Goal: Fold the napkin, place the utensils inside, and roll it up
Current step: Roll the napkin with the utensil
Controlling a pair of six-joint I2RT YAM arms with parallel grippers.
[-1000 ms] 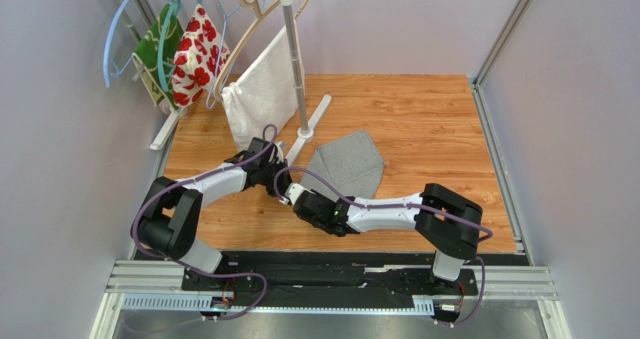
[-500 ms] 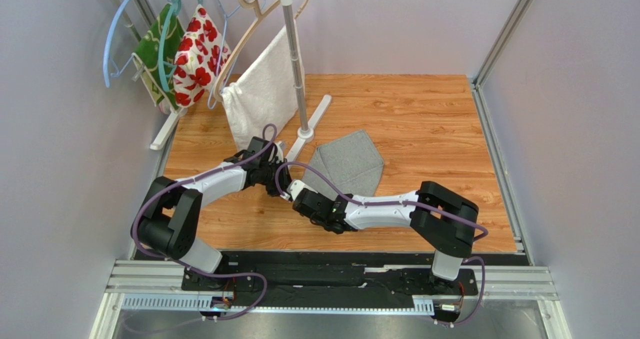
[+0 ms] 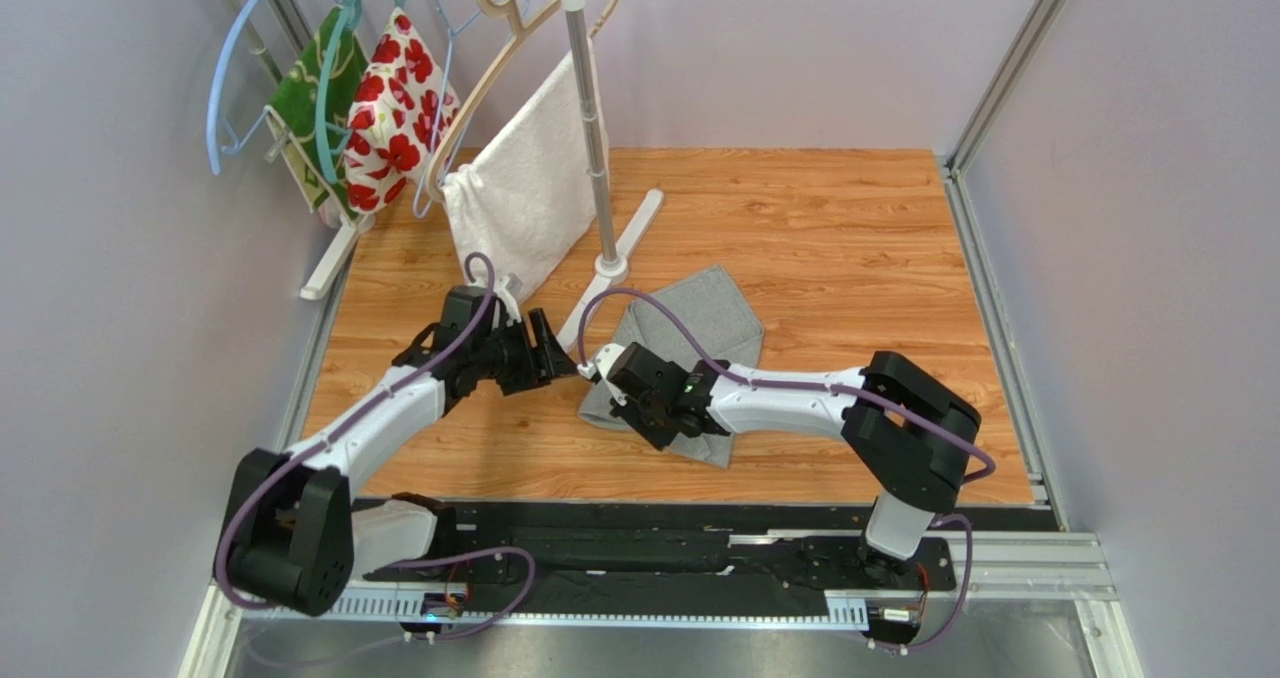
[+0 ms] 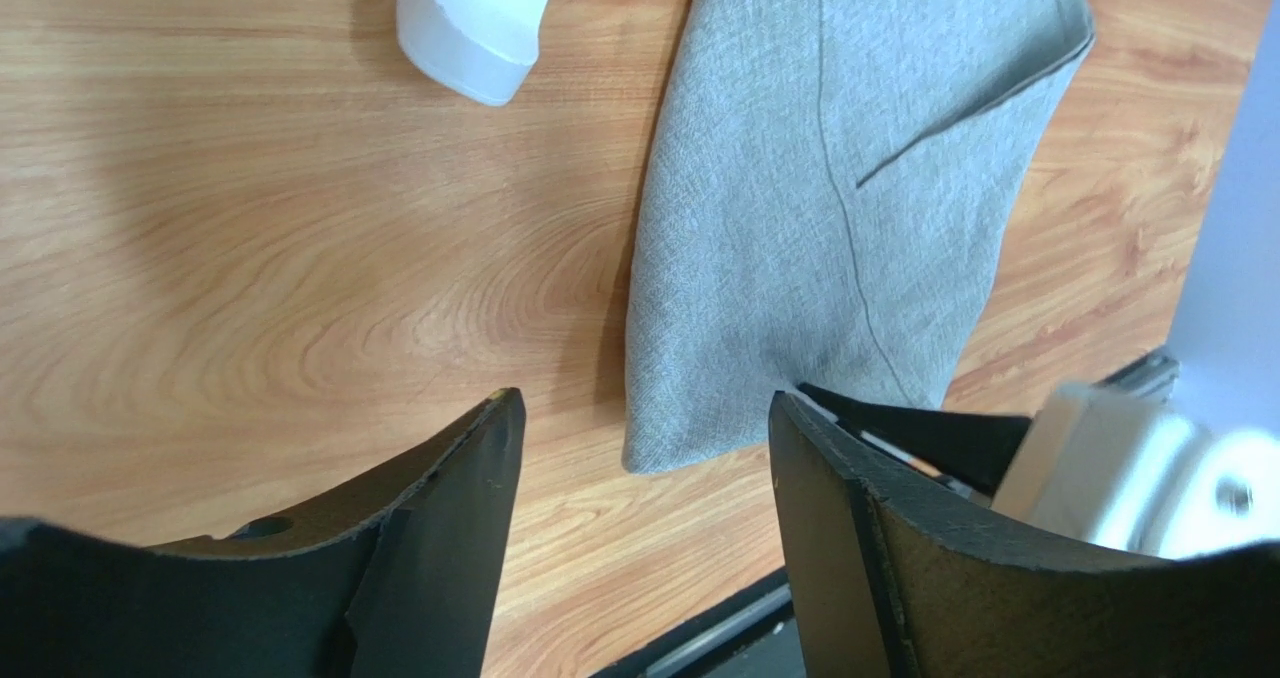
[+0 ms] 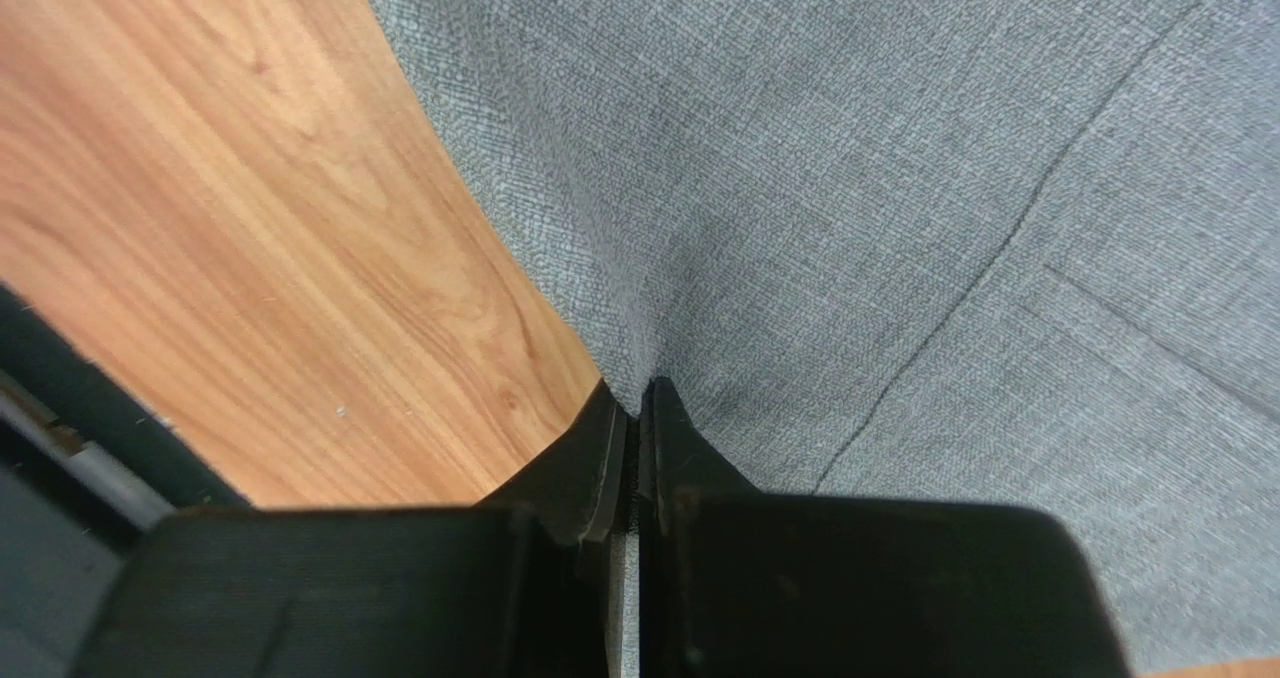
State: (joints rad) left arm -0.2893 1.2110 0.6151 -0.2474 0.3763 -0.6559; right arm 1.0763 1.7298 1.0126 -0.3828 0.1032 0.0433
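Observation:
The grey napkin (image 3: 718, 318) lies partly folded on the wooden table, just right of the rack's foot, and runs under my right wrist. In the right wrist view my right gripper (image 5: 634, 408) is shut on the napkin's (image 5: 902, 183) left edge, with cloth pinched between the pads. My left gripper (image 4: 646, 423) hangs open above bare wood, with the napkin's (image 4: 857, 183) corner just beyond its tips and nothing between its fingers. From above, the left gripper (image 3: 556, 366) and right gripper (image 3: 610, 378) sit close together. The utensils are out of view.
A clothes rack's white foot (image 3: 624, 243) and pole (image 3: 594, 123) stand just behind the grippers. A white towel (image 3: 519, 183) hangs from it, with red-flowered fabric (image 3: 388, 108) and hangers further left. The black rail (image 3: 676, 536) runs along the table's near edge.
My left gripper has opened and drawn back to the left. My right gripper has shut on the napkin's edge, and the cloth now reaches nearer the table's front.

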